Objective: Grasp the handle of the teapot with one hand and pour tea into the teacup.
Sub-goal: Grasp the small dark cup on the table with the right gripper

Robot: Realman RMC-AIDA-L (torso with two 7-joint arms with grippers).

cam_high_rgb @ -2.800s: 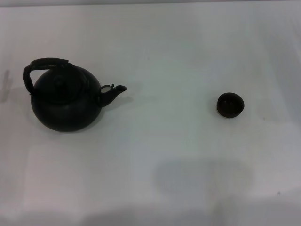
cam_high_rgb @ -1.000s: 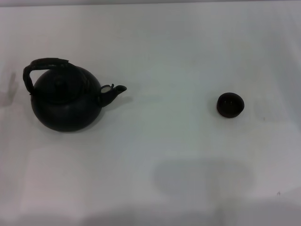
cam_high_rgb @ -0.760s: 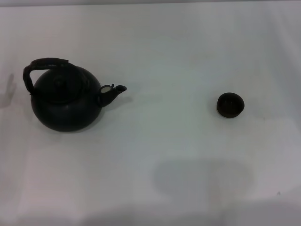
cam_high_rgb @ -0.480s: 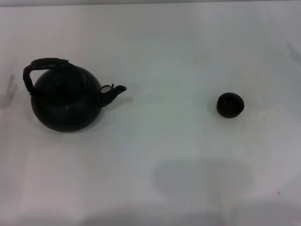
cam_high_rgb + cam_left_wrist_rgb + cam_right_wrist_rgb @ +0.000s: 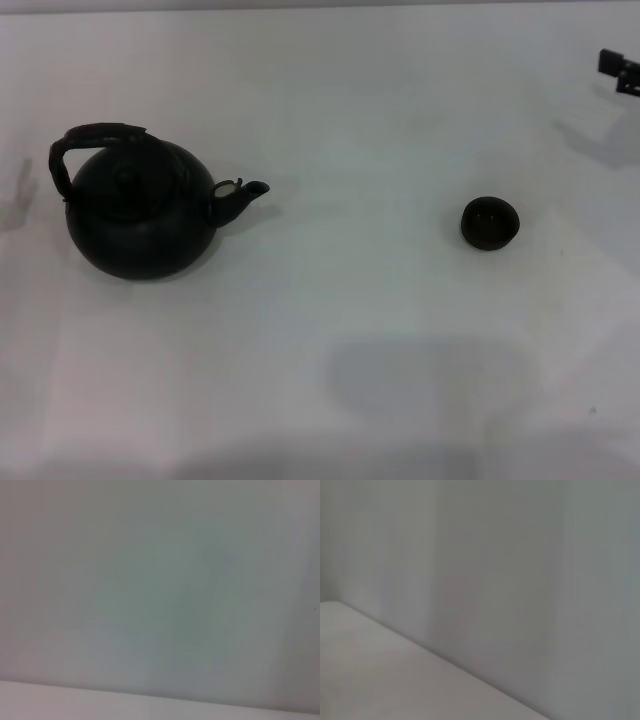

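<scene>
Head view: teapot (image 5: 140,215) upright, teacup (image 5: 490,223) apart.

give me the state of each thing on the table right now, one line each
teapot: upright on the table, untouched, spout toward the teacup
handle: raised over the teapot, no gripper on it
teacup: upright, standing apart from the teapot; contents cannot be told
right gripper: only a tip at the far right edge
left gripper: out of view

teapot (image 5: 140,215) left on table (image 5: 350,330), teacup (image 5: 490,222) well apart right
</scene>
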